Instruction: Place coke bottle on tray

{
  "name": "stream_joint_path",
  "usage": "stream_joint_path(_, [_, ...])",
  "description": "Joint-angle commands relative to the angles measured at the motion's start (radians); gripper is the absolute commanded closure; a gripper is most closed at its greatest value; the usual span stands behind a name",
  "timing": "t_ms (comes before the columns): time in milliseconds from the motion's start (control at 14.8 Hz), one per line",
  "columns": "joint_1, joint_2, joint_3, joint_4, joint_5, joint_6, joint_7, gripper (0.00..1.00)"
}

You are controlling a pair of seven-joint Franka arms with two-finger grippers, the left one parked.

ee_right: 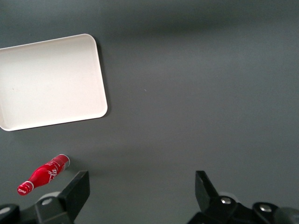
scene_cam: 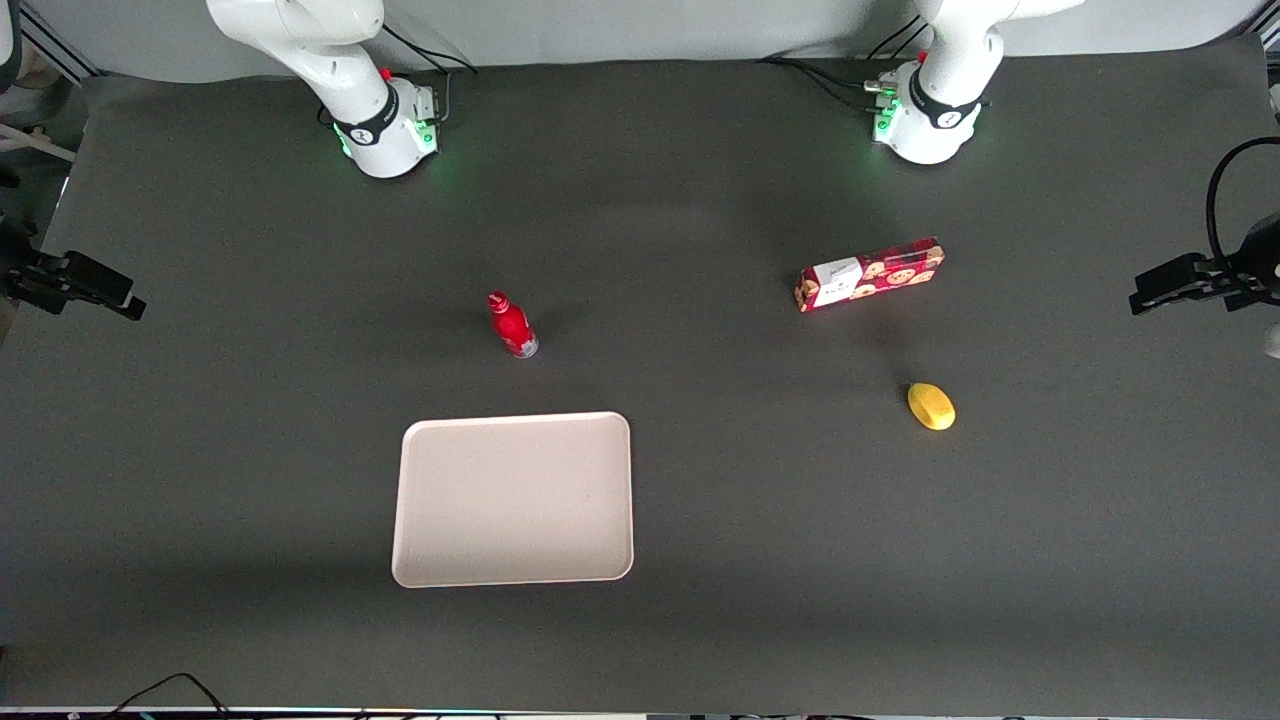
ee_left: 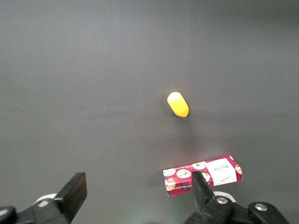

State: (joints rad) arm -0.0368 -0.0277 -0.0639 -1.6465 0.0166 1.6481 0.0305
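1. The tray (scene_cam: 512, 498) lies nearest the front camera, flat on the dark table mat (scene_cam: 700, 600), and nothing is on it. It is a pale beige-pink rectangle with rounded corners and a low rim.
2. The coke bottle (scene_cam: 512, 325) stands upright on the mat, farther from the front camera than the tray and near its rim, with bare mat between them. It has a red cap and a clear base.
3. The gripper (ee_right: 140, 196) shows in the right wrist view, held high over the table. Its two fingers are spread wide apart with nothing between them. The bottle sits just beside one fingertip (ee_right: 77, 186), outside the gap.
4. Taking the tray as landmark, the red cookie box (scene_cam: 870, 274) and a yellow lemon-like object (scene_cam: 931, 406) lie well off toward the parked arm's end of the table. Neither is near the bottle.
5. Task judgement: nothing is done yet; the bottle has not been grasped.
6. Risk: the bottle is slim and tall, so a finger coming down off-centre could knock it over and send it rolling.
7. Risk: a grip high on the narrow neck may let it swing or slip.
8. Risk: setting it down on the raised rim, or releasing it tilted, could topple it off the tray.
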Motion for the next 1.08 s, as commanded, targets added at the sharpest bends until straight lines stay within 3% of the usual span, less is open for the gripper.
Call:
stream_joint_path(0, [-0.015,0.0,0.012,0.011,0.02,-0.014,-0.026,0.0])
stream_joint_path(607, [0.0,0.003,0.021,0.008,0.019,-0.016,-0.021,0.0])
stream_joint_path(1011, [0.214,0.003,0.021,0.005,0.022,-0.088,-0.015,0.0])
